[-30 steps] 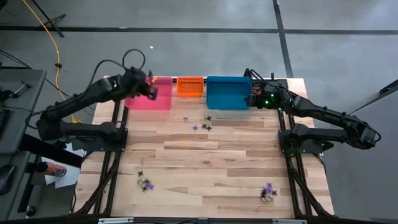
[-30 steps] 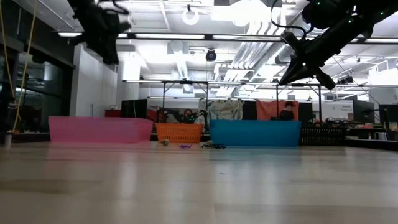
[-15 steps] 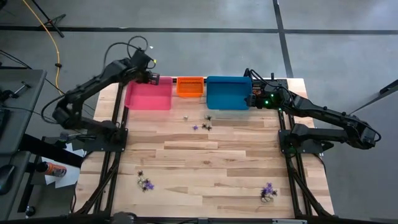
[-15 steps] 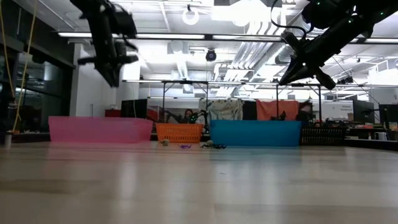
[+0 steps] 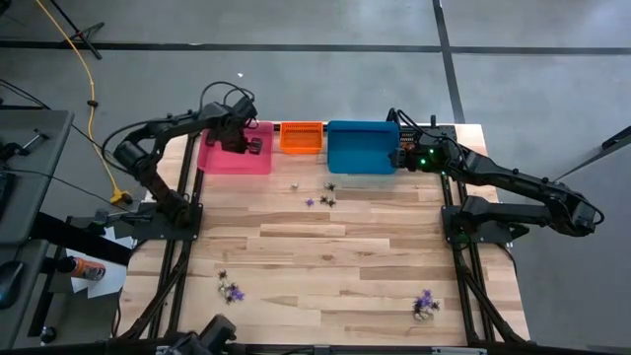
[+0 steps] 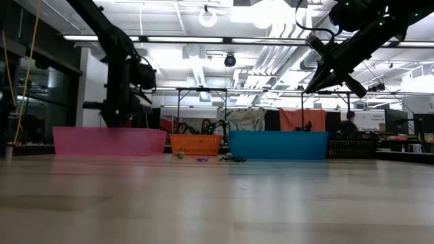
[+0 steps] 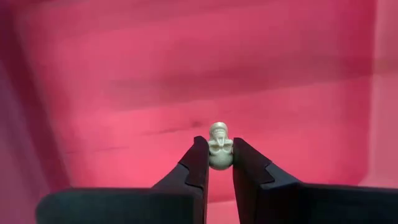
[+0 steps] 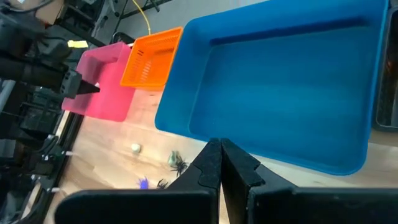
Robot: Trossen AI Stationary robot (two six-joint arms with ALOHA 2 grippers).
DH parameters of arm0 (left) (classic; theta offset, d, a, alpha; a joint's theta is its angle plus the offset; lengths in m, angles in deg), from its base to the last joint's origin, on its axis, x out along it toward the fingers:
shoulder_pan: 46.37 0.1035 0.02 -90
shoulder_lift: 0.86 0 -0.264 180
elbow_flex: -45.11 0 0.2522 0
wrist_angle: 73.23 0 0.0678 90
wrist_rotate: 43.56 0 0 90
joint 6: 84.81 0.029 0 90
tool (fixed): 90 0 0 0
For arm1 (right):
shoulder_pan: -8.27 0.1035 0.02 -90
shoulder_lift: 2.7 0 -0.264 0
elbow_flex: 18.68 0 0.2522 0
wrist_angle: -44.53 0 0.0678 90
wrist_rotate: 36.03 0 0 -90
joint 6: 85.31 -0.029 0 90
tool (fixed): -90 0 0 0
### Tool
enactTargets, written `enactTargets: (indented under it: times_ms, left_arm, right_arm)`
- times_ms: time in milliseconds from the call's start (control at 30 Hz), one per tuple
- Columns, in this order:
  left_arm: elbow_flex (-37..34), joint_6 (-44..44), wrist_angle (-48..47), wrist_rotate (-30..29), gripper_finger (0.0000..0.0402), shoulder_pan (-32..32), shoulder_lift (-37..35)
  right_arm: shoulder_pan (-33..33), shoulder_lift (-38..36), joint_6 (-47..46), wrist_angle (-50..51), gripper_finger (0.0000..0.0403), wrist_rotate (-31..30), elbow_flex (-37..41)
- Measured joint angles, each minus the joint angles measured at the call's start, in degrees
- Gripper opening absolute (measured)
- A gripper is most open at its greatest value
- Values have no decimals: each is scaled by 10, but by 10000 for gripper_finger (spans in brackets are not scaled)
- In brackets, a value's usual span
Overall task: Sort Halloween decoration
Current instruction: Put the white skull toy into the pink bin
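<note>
The left gripper (image 7: 219, 163) was over the pink bin (image 5: 225, 160), its fingers pinching a small pale skull-like trinket (image 7: 220, 152) above the bin's floor. The right gripper (image 8: 219, 163) hung over the blue bin (image 5: 359, 148), fingers pressed together and holding nothing. An orange bin (image 5: 302, 137) stood between the pink and blue ones. Loose trinkets lay on the wooden table (image 5: 325, 256): a group just in front of the blue bin (image 5: 323, 194), one near the front left (image 5: 231, 289), one near the front right (image 5: 425, 303).

Three bins (image 5: 298, 137), one held trinket (image 7: 219, 153)
</note>
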Motion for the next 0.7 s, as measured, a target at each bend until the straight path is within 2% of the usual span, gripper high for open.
enactTargets:
  times_ms: [167,533,700]
  left_arm:
    - [0,-2,27,32,24,9,29]
    - [0,-15,54,32,25,12,36]
    - [0,-15,54,32,50,21,36]
  right_arm:
    - [0,0,0,0,0,-2,0]
    - [0,0,0,0,0,-13,0]
    - [0,0,0,0,0,-14,0]
